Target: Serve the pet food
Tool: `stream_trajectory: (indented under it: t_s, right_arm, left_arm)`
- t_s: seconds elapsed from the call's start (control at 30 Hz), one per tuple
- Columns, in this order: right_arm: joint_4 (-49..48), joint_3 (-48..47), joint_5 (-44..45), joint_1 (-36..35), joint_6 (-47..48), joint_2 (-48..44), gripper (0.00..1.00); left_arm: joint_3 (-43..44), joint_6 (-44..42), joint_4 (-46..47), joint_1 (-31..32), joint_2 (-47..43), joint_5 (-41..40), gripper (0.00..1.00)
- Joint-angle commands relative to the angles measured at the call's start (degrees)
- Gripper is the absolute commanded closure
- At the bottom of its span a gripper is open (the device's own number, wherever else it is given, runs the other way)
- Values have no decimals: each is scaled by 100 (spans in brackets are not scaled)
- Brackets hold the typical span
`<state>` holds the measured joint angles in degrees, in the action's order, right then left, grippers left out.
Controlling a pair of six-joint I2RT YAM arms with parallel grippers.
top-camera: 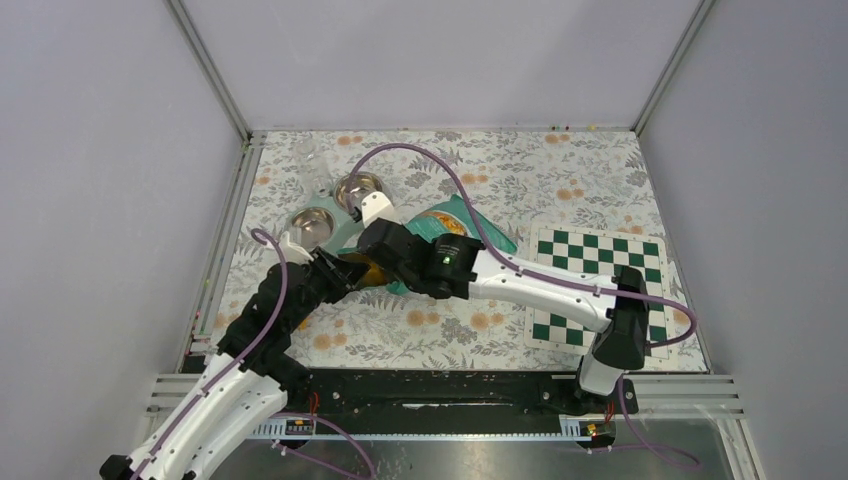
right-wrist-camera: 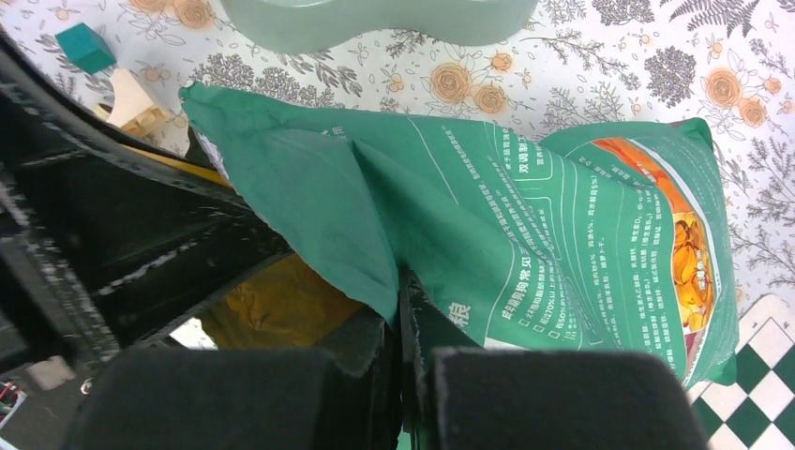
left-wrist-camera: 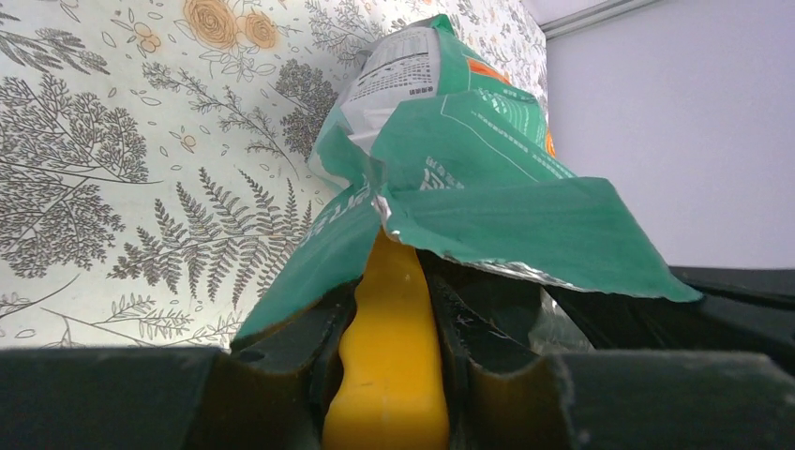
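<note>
Left fingers: narrowly parted, clamped on the stem of a yellow scoop that runs straight forward between them.
Scoop: its front end goes in under the torn foil lip of the bag.
Right fingers: pressed together, pinching a fold of the bag's upper wall at its mouth and holding that wall raised.
Pet food: not visible itself; its green bag is tilted up, its mouth end held well above the surface, near the middle.
Bag's long axis: diagonal in the top view. The open mouth points near-left toward the left arm, and the closed end points far-right toward the chessboard.
Bowls: two steel ones, just beyond the bag's mouth, on its far and far-left side.
</note>
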<state>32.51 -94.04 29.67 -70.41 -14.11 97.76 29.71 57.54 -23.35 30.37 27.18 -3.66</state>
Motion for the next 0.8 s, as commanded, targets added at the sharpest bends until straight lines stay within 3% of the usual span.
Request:
stream_trajectory:
  t_s: [0.0, 0.23, 0.4, 0.5, 0.77]
  right_arm:
    - [607, -702, 543, -11, 203, 251, 100]
    - [1120, -1665, 624, -12, 84, 653, 100]
    - [1172, -1730, 779, -1, 10, 711, 100]
    - [1348, -1880, 915, 36, -45, 753, 100]
    - [1628, -2516, 759, 453, -260, 588, 100]
  left_arm:
    - [-356, 311, 1129, -31, 291, -373, 100]
    - [-605, 580, 2247, -31, 1088, -237, 100]
    - [-517, 461, 3565, -69, 1960, 669, 100]
    - [-94, 275, 3649, -158, 2356, 1169, 100]
    - [73, 1065, 4369, -915, 2212, 2221, 100]
